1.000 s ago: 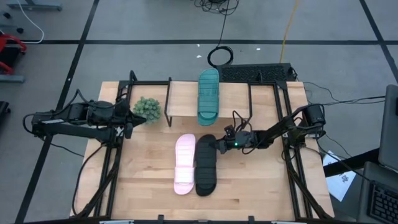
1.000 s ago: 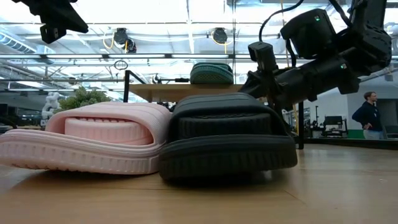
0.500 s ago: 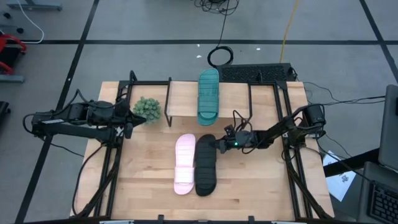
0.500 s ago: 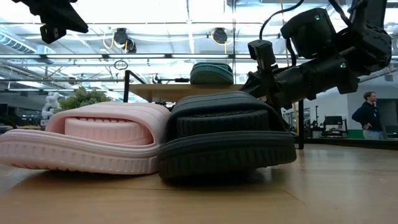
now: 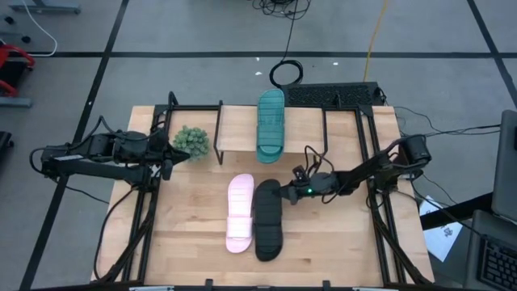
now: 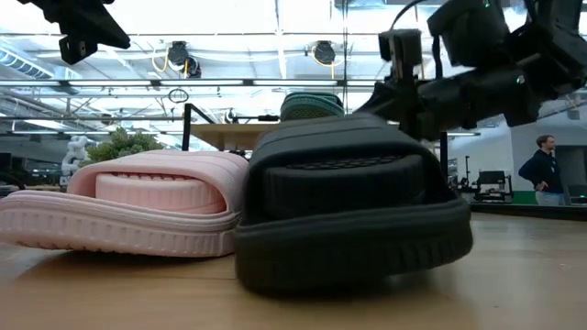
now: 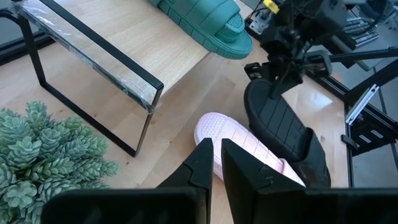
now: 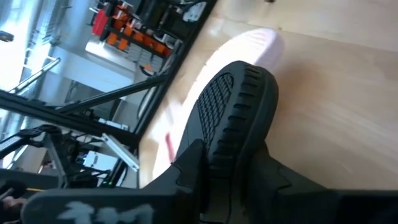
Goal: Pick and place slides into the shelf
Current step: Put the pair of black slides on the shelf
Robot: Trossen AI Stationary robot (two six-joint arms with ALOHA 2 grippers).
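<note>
The black slide [image 5: 268, 222] lies beside the pale pink slide [image 5: 239, 212] at mid-table, soles down, and fills the low view [image 6: 348, 202]. The teal slide [image 5: 271, 125] rests sole-down on the shelf's wooden plank [image 5: 238, 121]. My right gripper [image 5: 284, 194] is at the black slide's far end, closing on it. My left gripper [image 5: 167, 159] hangs shut above the table's left side, next to a small plant, touching nothing. My right gripper pinches the black slide's far end [image 8: 239, 134] between its two fingers [image 8: 186, 168], one on each side of the ribbed sole edge. It comes in low from the table's right. The far end is raised, the slide tilts, and its near end [image 6: 275, 266] rests on the table.
A small green plant [image 5: 191, 141] stands by the shelf's left leg. The shelf's thin black legs [image 7: 134, 149] frame open room under the plank. Black frame rails run along both table sides. A person [image 6: 546, 170] stands far off in the room.
My right gripper has risen and drawn a little toward the near edge, closing on the black slide. The slide's far end has lifted and the slide has slid slightly toward the near edge, tilting. The pink and teal slides have stayed put.
</note>
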